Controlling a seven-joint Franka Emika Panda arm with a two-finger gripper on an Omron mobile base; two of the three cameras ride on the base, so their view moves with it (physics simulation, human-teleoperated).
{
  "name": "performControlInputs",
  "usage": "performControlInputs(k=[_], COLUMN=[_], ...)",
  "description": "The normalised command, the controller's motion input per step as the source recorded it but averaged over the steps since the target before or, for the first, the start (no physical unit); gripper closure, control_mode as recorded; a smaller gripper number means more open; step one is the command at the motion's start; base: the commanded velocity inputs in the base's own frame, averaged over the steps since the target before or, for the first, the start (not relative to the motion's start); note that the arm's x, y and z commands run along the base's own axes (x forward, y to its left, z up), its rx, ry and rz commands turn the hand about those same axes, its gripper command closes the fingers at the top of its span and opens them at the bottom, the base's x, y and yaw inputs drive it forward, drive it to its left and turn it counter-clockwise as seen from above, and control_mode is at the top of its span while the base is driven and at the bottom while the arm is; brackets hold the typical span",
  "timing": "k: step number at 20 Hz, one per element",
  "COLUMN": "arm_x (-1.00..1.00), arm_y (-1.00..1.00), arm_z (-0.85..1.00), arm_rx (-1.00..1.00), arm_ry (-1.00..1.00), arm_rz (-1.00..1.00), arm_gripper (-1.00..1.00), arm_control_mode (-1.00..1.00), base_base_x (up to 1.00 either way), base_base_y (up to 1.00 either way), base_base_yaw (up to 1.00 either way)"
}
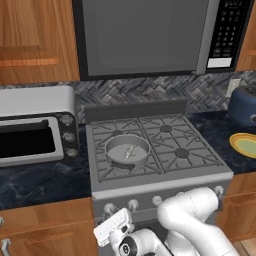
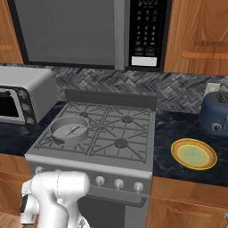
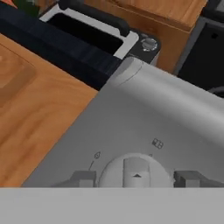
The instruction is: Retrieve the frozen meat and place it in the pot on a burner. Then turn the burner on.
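One pot [image 1: 127, 151] on the front left burner [image 1: 116, 134] of four alike, with one thin pale piece of frozen meat [image 1: 129, 151] lying inside on its floor, well short of the walls. Same pot [image 2: 69, 129] and meat [image 2: 71, 131] seen from the right, on the grey grate. Five round knobs along the stove's front panel [image 2: 107, 176] in the right base view. Down at that panel, gripper [image 3: 136, 178] straddling one knob [image 3: 136, 171], one dark fingertip [image 3: 83, 178] on each side, jaws partly spread with small gaps to the knob; contact not clear. One toaster oven [image 1: 36, 124] left of the stove, one yellow plate [image 2: 194, 154] and one blue toaster [image 2: 215, 112] to the right. Dark marbled counter [image 1: 45, 182], wooden cabinets [image 1: 35, 35], herringbone backsplash, one microwave [image 1: 150, 35] overhead.
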Motion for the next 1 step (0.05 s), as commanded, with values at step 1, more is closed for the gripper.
performControlInputs(k=[1], arm_x=[0.09], arm_y=[0.48], arm_z=[-0.26], arm_rx=[-0.23], arm_ry=[0.09], arm_rz=[0.42], arm_gripper=[1.0], arm_control_mode=[-1.0], base_base_x=[0.0], base_base_y=[0.0], base_base_yaw=[0.0])
